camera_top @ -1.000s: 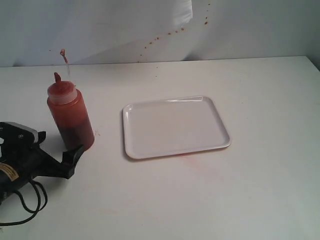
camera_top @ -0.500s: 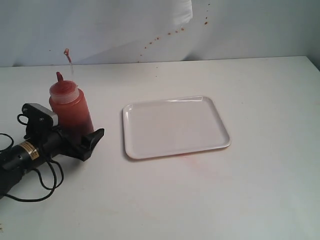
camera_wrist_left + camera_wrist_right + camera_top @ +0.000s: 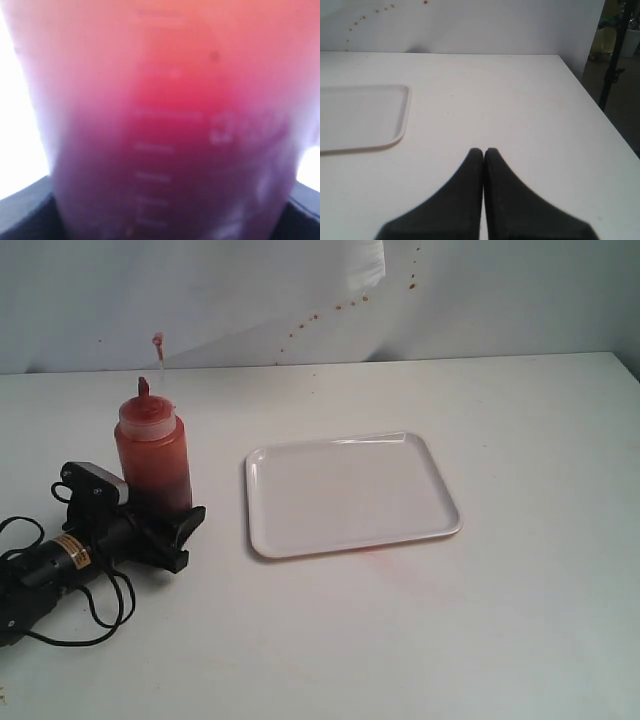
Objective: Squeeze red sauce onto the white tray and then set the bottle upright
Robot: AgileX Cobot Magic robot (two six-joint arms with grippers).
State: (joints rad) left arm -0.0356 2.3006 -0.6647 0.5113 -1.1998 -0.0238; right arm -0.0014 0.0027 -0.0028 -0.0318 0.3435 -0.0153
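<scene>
The bottle [image 3: 152, 465] stands upright on the table at the left, dark red sauce [image 3: 155, 485] showing through its wall. Its stained nozzle [image 3: 143, 387] points up and the tethered tip cap [image 3: 157, 340] sticks out above. My left gripper [image 3: 165, 520] lies low on the table, shut on the bottle's base, with one black finger [image 3: 186, 528] on the near side. The bottle [image 3: 165, 125] fills the left wrist view. The white tray [image 3: 350, 490] lies bare to its right. My right gripper [image 3: 483, 152] is shut on nothing, above the table to one side of the tray [image 3: 360, 115].
A faint pinkish smear [image 3: 385, 558] marks the table just in front of the tray. Small red splatters [image 3: 330, 312] dot the back wall. The left arm's cable [image 3: 90, 625] loops on the table. The table's edge [image 3: 600, 125] drops off beside the right gripper.
My left gripper came forward round the bottle's base and closed on it. The bottle shifted a little to the right and went from leaning to upright.
</scene>
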